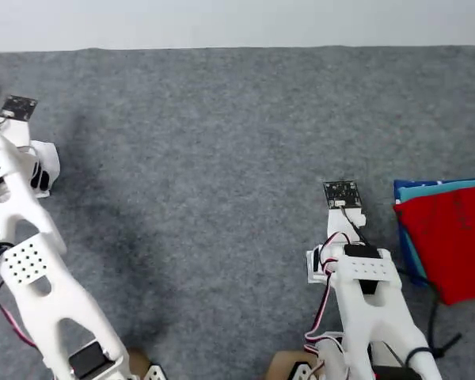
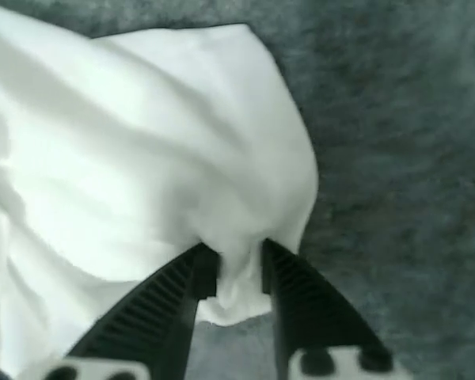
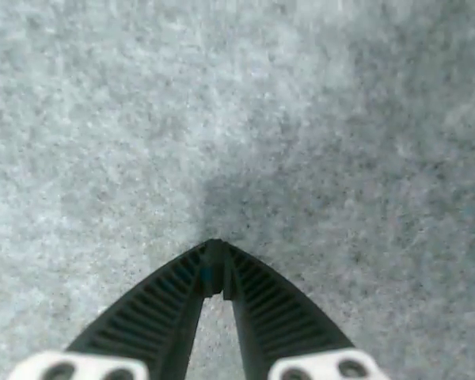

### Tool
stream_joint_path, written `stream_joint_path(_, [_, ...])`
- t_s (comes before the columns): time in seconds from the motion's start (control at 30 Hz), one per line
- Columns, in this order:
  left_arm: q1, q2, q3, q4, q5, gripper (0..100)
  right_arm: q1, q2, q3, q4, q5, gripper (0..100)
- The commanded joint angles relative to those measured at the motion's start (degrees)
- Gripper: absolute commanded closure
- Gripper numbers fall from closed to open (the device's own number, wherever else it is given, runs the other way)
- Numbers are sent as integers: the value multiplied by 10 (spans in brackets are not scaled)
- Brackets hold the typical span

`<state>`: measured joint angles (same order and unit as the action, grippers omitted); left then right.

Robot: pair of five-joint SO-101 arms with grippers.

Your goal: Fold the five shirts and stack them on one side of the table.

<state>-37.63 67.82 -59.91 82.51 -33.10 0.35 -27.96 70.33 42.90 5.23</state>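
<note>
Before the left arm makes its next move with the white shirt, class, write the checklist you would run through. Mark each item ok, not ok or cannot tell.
1. The left claw has cloth of the white shirt pinched between its fingers: ok.
2. The white shirt lies flat, ready for folding: not ok, it is bunched and creased.
3. The right claw is free to help: ok, it is shut on nothing, over the bare grey table.
4. The stack sits at one side of the table: ok, it is on the right arm's side, red on top.
5. Four shirts are already in the stack: cannot tell, only red, teal and blue edges show.
</note>
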Motion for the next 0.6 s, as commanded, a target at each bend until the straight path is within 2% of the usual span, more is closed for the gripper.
stream_joint_path(0.0, [-8,50,-1,-4,-11,982,-8,-2,1,-3,1,989])
stream_joint_path(0.23, [-6,57,-6,4,-11,998,-10,3,7,54,3,988])
stream_joint_path(0.43, [5,30,-113,107,-7,998,-11,1,28,95,3,988])
stream_joint_path(0.57, [22,22,-220,162,44,998,-11,2,28,95,3,988])
